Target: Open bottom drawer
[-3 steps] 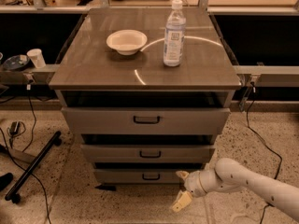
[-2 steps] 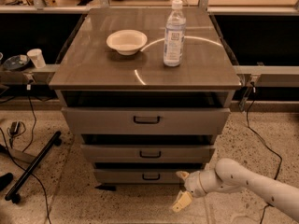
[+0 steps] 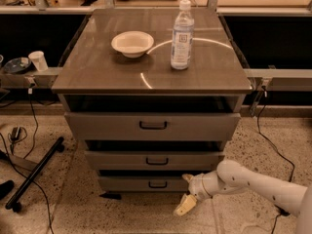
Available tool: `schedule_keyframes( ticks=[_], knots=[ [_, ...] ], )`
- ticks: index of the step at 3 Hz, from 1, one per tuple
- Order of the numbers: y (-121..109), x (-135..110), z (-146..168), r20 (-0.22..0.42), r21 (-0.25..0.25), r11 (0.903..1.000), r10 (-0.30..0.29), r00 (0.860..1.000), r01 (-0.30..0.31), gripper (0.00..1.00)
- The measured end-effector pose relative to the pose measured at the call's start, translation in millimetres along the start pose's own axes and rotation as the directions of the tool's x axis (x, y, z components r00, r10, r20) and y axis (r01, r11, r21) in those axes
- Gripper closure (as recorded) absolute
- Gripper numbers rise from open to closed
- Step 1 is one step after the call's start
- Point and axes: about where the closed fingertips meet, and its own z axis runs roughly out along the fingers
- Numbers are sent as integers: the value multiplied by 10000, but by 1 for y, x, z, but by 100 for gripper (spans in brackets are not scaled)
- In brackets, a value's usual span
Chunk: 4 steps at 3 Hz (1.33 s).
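The grey cabinet held the bottom drawer lowest, near the floor, and the gripper hung at that drawer's right end, fingers spread wide, grasping nothing, right of its small handle.

On the tabletop a bowl sits left of a bottle. Below, the top drawer lies above the middle drawer, with the bottom drawer lowest, by the floor. The pincer, fingers apart, is low at the bottom drawer's right end, right of its handle
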Motion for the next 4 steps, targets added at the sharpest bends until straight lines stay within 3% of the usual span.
schedule_keyframes(
  ticks=[1,3,4],
  knots=[
    [0,2,4,28,-17,10000,58,10000,-57,0],
    [8,35,39,-397,-598,9980,197,9990,-221,0],
    [4,51,66,-141,-595,9976,354,9993,-362,0]
  ],
)
